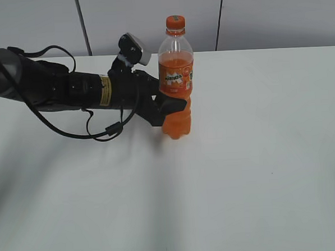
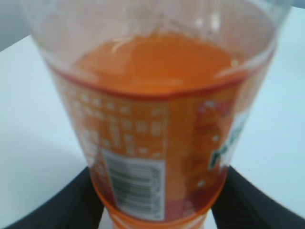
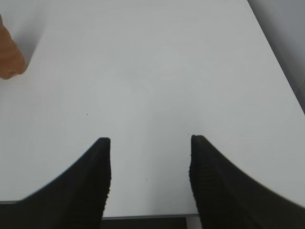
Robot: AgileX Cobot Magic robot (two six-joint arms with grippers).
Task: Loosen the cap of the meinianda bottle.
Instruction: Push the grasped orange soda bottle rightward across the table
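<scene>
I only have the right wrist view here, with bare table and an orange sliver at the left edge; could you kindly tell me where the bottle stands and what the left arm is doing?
Observer: The meinianda bottle stands upright near the table's middle, and the left claw is closed around its body just below the label.
Operator: Thank you. Is the cap on?
Observer: Yes, the orange cap sits on the neck, with nothing touching it.
Operator: And where is my claw relative to the bottle?
Observer: The exterior view does not show the right arm at all; your right claw is open over bare table, well away from the bottle.
</scene>
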